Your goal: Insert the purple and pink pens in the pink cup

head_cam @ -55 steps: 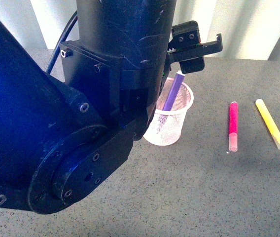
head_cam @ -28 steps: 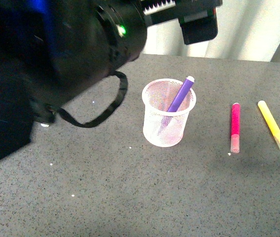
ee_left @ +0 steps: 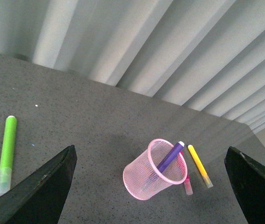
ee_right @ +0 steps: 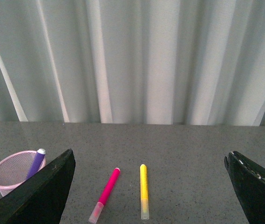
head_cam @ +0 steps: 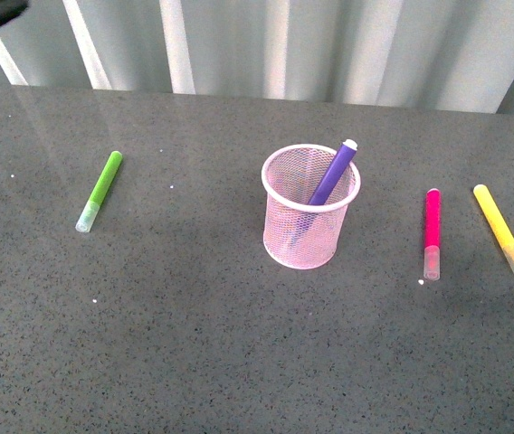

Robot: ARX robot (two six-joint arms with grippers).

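Broadly, a grey speckled table (head_cam: pixel 194 344) is seen, backed by a pale pleated curtain (head_cam: pixel 284 45). In the wrist views, the left gripper (ee_left: pixel 149 148) and the right gripper (ee_right: pixel 149 154) are each shown with their dark jaws spread wide apart and nothing held between them; both are raised above the table.

One pink cup (head_cam: pixel 284 231) is stood upright near the middle of the table. Four markers are counted, one of each colour. The purple pen (head_cam: pixel 334 172) is already placed inside the cup: it is tilted, with its lower end at the base and its pale-tipped upper end leaned against the far right part of the rim, above which it is seen to project.

The pink pen (head_cam: pixel 433 226) is laid flat on the table to the right of the cup, apart from it. Its long axis is run almost straight away from the robot, and its translucent cap is turned toward the robot. A yellow marker (head_cam: pixel 499 226) is laid near it, further right, slightly slanted. A green marker (head_cam: pixel 101 188) is laid well apart on the left.
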